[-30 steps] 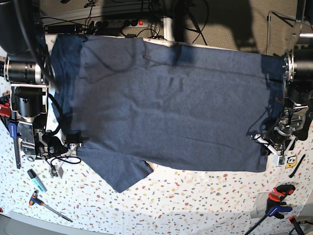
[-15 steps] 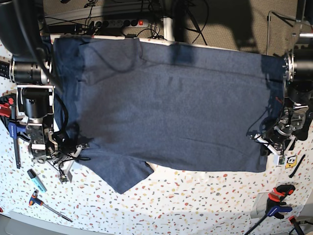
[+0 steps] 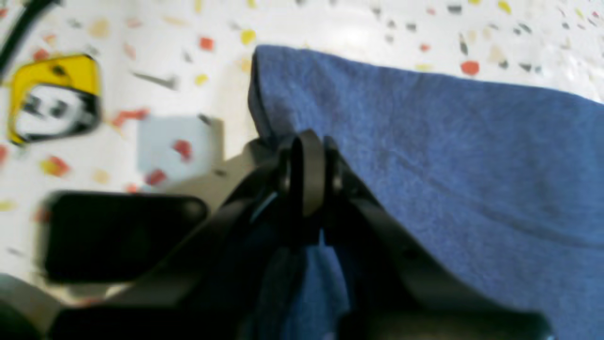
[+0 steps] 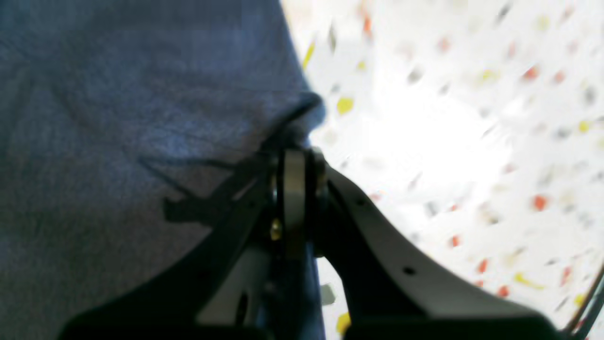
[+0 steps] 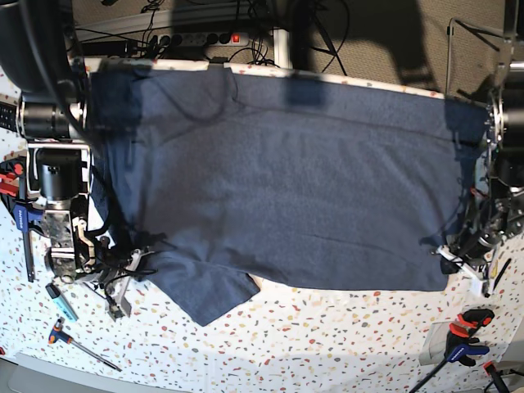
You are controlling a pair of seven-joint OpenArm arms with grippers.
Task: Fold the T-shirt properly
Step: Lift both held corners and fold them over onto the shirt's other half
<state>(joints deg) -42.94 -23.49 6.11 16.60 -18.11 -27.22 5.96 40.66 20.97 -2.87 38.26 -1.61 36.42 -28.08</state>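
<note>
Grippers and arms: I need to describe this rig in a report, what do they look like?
Left gripper: black curved fingers, grey pad between the tips. Right gripper: both fingers black, a grey pad between the tips, a brass screw near the tip. In the base view the arms are black cylinders with silver bands and loose black cables.

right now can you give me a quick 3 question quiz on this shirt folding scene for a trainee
1. True or false: the jaws of both grippers are shut on the T-shirt.
2. Multiple choice: in the base view, the nearer short sleeve points toward that view's A) lower left, B) upper right, C) lower right.
3. Short answer: what pattern does the tabletop have?

Key:
1. True. The left gripper pinches a corner of the fabric; the right gripper pinches an edge.
2. A.
3. White with coloured speckles, like terrazzo.
</note>
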